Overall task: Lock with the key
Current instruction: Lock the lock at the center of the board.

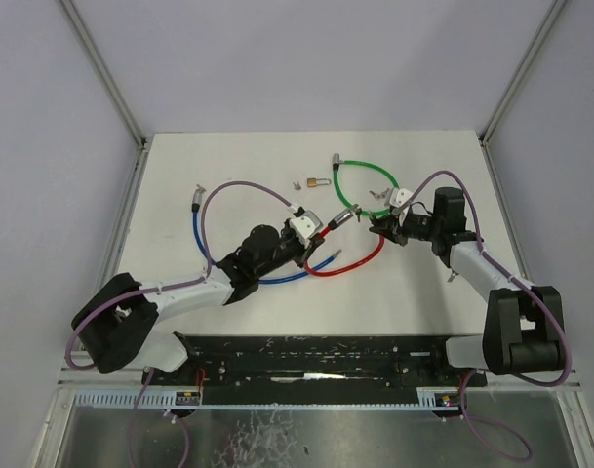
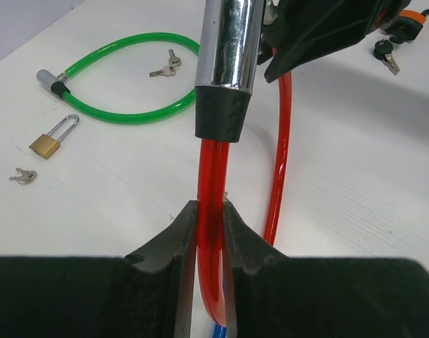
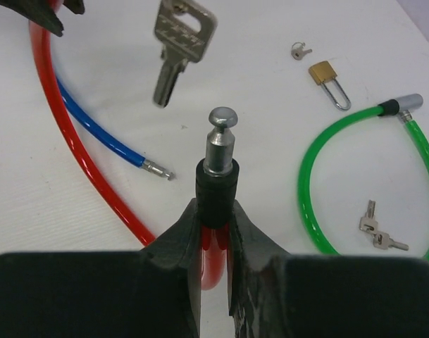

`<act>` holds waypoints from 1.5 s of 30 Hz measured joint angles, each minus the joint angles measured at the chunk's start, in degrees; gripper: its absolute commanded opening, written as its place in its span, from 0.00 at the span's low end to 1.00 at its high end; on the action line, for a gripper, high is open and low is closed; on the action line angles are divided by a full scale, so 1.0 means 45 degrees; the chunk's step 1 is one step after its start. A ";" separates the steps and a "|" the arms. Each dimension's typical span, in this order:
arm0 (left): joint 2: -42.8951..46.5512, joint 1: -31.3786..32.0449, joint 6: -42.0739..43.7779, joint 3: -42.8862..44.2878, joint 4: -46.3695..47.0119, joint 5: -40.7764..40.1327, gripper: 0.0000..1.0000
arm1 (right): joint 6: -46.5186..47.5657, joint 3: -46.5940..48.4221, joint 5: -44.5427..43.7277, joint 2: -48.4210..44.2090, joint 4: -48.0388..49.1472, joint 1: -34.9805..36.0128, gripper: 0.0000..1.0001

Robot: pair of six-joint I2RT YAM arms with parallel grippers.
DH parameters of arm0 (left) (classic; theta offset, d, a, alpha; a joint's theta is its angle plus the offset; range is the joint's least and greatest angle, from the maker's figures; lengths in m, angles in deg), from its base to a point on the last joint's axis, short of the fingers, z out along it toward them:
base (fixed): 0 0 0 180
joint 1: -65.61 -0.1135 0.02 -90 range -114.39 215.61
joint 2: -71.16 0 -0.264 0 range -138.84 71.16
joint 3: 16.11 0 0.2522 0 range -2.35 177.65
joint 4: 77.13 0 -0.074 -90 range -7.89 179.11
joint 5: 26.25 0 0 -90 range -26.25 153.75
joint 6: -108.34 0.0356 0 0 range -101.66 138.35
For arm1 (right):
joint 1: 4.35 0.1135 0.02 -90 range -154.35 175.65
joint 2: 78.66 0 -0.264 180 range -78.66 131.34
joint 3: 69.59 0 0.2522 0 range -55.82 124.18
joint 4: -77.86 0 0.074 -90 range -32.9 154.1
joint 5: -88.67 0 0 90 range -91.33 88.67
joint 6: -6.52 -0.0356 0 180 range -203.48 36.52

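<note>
Jaws clenched on both arms. Left gripper (image 2: pixel 208 211) pinching the red cable (image 2: pixel 213 176) just below its chrome lock barrel (image 2: pixel 228 42); right gripper (image 3: pixel 214 211) pinching the same cable's other end at the black collar, bare locking pin (image 3: pixel 221 137) standing free above the fingertips. Pin plainly not in the barrel: the two ends near each other over the table (image 1: pixel 228 156), yet apart. A key (image 3: pixel 182 46) dangling beyond the pin; whether seated in the barrel, impossible to tell. Left to do, apparently: mating pin with barrel, then turning the key. Green cable lock (image 1: pixel 360 190) and brass padlock (image 1: pixel 319 182) lying aside.
</note>
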 measured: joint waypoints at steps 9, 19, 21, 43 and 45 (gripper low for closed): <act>-0.0058 0.0000 -0.0811 -0.0005 0.0306 -0.0185 0.00 | -0.0068 -0.0860 0.0986 -0.0393 0.0695 -0.0049 0.08; -0.0913 -0.0913 -0.2448 0.0636 0.0923 0.3347 0.00 | -0.0597 -0.1151 0.0772 -0.1200 0.0967 0.0646 0.00; -0.0981 -0.1185 -0.2827 0.0641 0.1025 0.3988 0.00 | -0.0729 -0.1146 0.0602 -0.1214 0.0957 0.0704 0.00; -0.1404 -0.1496 -0.3677 0.1243 0.0743 0.5255 0.00 | -0.1277 -0.1001 -0.0461 -0.1768 0.0680 0.1307 0.00; -0.1384 -0.1608 -0.3842 0.1239 0.0777 0.5260 0.00 | -0.1127 -0.1005 -0.0437 -0.1783 0.0588 0.1311 0.00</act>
